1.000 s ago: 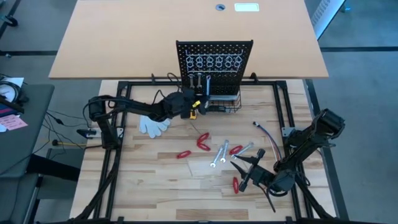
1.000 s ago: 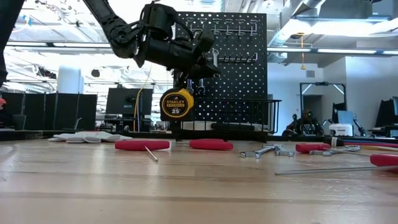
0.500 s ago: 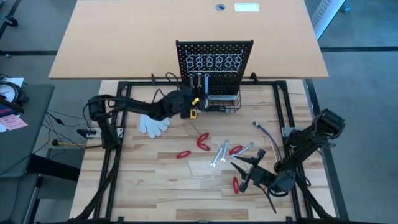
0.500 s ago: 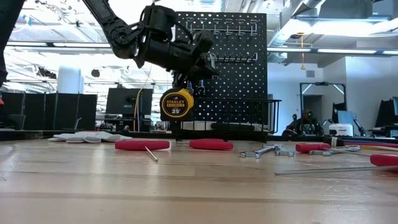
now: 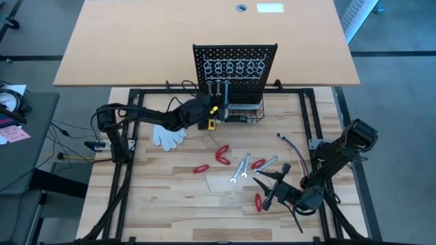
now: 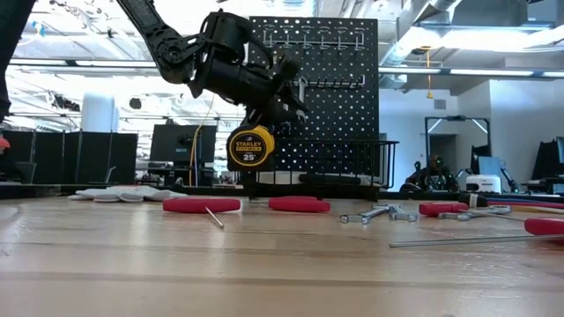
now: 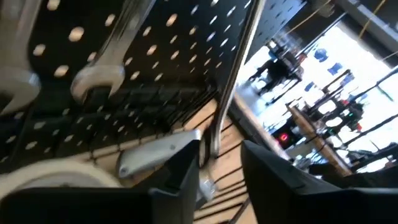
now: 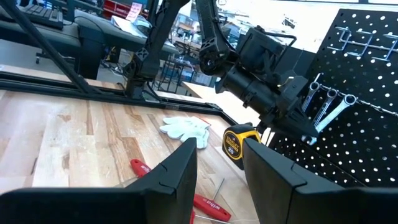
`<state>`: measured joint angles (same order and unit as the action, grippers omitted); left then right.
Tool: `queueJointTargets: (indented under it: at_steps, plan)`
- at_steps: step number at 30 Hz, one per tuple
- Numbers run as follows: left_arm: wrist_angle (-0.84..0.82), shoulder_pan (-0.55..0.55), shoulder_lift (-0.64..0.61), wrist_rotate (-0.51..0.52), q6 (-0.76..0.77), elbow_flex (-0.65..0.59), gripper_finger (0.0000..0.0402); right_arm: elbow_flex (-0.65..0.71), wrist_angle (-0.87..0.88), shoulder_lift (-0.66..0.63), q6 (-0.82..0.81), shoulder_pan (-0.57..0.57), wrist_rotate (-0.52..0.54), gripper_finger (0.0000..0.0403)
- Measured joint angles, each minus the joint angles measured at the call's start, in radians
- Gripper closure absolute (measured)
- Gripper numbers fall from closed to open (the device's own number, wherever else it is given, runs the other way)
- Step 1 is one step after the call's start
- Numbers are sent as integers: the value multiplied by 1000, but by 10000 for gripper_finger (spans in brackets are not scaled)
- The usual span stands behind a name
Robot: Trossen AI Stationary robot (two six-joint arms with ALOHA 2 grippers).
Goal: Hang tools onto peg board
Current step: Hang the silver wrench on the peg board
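The peg board [image 5: 235,71] carries hung wrenches [image 8: 328,102]; left gripper [image 6: 286,92] jaws slightly parted, right gripper [image 5: 262,187] jaws apart.

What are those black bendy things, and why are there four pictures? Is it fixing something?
Those are two robot arms, each ending in a two-finger pincher called a gripper. Four cameras watch at once: one looks down from above, one sits at table height, and one rides on each wrist.

The left gripper is up at the black peg board, right beside silver wrenches hanging there. Its fingers are parted with nothing clamped between them.

The right gripper waits open and empty over the wooden table.

Lying on the table are red-handled tools, more silver wrenches, a white glove and a yellow tape measure. It is tidying, not fixing.
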<state>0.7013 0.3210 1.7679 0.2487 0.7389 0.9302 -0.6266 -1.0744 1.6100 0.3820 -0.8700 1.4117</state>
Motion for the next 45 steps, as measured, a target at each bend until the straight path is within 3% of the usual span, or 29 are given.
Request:
queueJointTargets:
  at_steps: [6,15,22,27,29,32,39,42,45]
  plan:
    - [-44,0,-9,-14,-57,-1,243,0,1,0,0,0,0,267]
    - [-306,-33,-136,-47,-153,-1,237,0,5,0,0,-15,0,267]
    - [-481,-211,-291,104,-241,-42,238,0,5,0,0,-14,0,267]
    - [-495,-435,-386,322,-248,-143,238,0,5,0,-39,-14,-23,267]
    - [-485,-533,-402,405,-229,-187,238,0,6,0,-69,-9,-91,267]
    - [-430,-680,-392,523,-173,-248,238,0,51,-1,-153,16,-273,267]
    - [-227,-943,-203,807,-84,-250,238,-22,383,-36,-542,206,-855,266]
    - [-141,-987,-88,886,-131,-196,238,-58,526,-40,-639,286,-990,257]
    - [-105,-996,12,901,-198,-126,238,-107,714,-41,-690,339,-1064,236]
